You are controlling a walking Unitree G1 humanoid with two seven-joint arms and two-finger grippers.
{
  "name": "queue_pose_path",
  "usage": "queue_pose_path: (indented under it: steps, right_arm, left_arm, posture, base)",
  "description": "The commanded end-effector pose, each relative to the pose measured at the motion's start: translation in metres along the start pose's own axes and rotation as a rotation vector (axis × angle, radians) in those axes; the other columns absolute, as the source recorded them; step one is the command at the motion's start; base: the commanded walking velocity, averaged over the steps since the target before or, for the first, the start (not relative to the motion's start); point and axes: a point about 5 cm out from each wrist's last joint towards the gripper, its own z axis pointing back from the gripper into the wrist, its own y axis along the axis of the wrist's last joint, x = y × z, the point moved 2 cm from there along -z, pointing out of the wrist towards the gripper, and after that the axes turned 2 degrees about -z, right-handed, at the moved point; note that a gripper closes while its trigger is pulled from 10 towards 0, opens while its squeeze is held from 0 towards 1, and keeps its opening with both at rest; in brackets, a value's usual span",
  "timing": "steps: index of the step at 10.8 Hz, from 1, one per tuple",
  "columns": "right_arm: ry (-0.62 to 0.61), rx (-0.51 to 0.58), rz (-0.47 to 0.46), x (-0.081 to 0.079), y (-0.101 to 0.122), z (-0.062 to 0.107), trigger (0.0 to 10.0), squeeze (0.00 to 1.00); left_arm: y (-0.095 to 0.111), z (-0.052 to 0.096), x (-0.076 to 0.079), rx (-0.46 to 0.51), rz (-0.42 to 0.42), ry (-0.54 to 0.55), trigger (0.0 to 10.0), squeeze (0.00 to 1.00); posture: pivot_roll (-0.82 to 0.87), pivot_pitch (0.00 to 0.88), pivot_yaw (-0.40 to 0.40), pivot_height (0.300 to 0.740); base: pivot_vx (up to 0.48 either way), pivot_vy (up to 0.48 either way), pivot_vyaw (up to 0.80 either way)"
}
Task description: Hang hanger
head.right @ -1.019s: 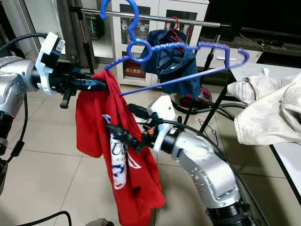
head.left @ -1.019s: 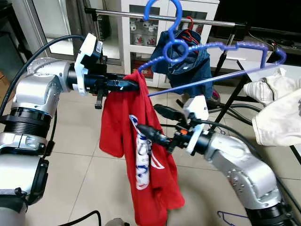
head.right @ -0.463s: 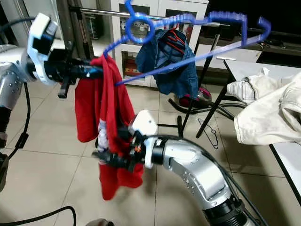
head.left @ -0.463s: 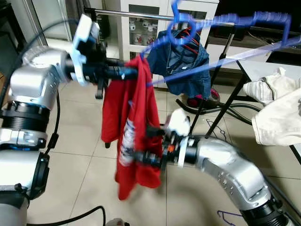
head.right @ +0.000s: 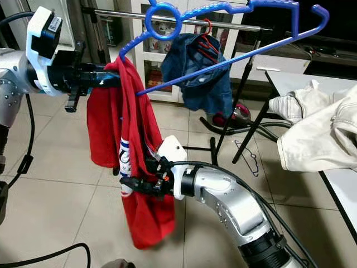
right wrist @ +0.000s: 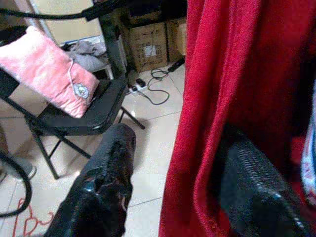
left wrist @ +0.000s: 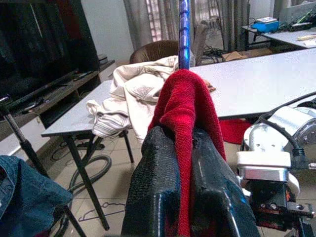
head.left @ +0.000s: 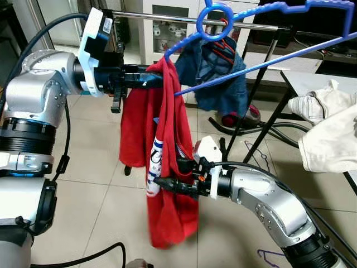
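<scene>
The left gripper (head.left: 146, 78) is reaching out from the robot's left side, up high. In the left wrist view its 2 fingers (left wrist: 153, 182) are squeezing tight on a fold of the red shirt (head.left: 162, 162), right where the shirt is draped over the near end of the blue hanger (head.left: 262, 33). So this gripper is holding the hanger up by that end.

The hanger is big and is tilting. Its long bar is running from the left gripper up and away to the robot's right. Its round loop (head.left: 215, 14) is sitting just in front of the silver rail (head.left: 167, 18), about level with it. The top of the hook is going out of the picture, so I cannot tell if it is over the rail yet. I think the next move is closing the right gripper on the shirt, and the left arm is the 1 nearer to the rail.

The shirt is hanging straight down from the hanger. Behind it, some blue jeans (head.left: 215, 72) are hanging on the rail.

Lower down, the right gripper (head.left: 167, 185) is pointing at the middle of the shirt. Its fingers (right wrist: 106, 182) are spread apart, with some red cloth between them, not pinching it.
</scene>
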Motion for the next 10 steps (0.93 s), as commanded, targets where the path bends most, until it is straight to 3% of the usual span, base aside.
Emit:
queue_pose_path:
  steps: [1, 2, 7, 9, 10]
  right_arm:
    - [0.006, -0.006, 0.015, 0.001, 0.000, 0.005, 0.0, 0.00]
    - [0.014, -0.020, 0.016, 0.000, -0.004, 0.008, 0.0, 0.00]
    - [0.061, -0.149, -0.054, -0.002, -0.031, 0.061, 0.0, 0.00]
    - [-0.138, -0.160, -0.025, 0.033, -0.029, 0.090, 0.0, 0.00]
    - [-0.342, -0.129, 0.020, 0.066, -0.016, 0.115, 0.0, 0.00]
  left_arm:
    - [0.013, 0.003, -0.002, 0.017, -0.050, 0.008, 0.0, 0.00]
    - [0.013, 0.005, -0.003, 0.012, -0.051, 0.018, 0.0, 0.00]
    - [0.006, 0.029, -0.004, -0.043, -0.043, 0.098, 0.0, 0.00]
    - [-0.007, 0.036, 0.008, -0.087, -0.010, 0.084, 0.0, 0.00]
    - [-0.020, 0.039, 0.021, -0.108, 0.026, 0.078, 0.0, 0.00]
  posture:
    - [0.00, 0.017, -0.023, 0.740]
    - [0.00, 0.017, -0.023, 0.740]
    - [-0.01, 0.010, -0.026, 0.740]
    - [-0.01, 0.005, -0.026, 0.740]
    - [-0.02, 0.000, -0.026, 0.740]
  base:
    - [0.000, 0.000, 0.00]
    - [0.000, 0.000, 0.00]
    - [0.000, 0.000, 0.00]
    - [0.000, 0.000, 0.00]
    - [0.000, 0.000, 0.00]
